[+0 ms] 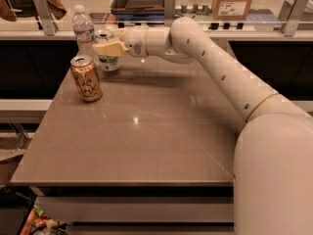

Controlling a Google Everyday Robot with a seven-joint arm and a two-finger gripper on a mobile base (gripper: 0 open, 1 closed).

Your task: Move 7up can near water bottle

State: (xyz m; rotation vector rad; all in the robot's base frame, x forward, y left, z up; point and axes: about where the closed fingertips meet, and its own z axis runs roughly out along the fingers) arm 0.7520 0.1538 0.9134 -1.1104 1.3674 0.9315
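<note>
The 7up can [109,61], white and green with a silver top, is at the far left of the table, just right of the water bottle [84,31]. My gripper [109,48] reaches in from the right and is opening around the can, its pale yellow fingers [112,47] across the can's upper half. I cannot tell whether the can's base touches the tabletop. The water bottle is clear with a white cap and stands upright at the table's back left corner.
An orange-copper can [86,78] with script lettering stands upright in front of the bottle and the 7up can. The brown table [146,131] ends close behind the bottle. A glass-topped counter with metal posts [168,6] runs along the back.
</note>
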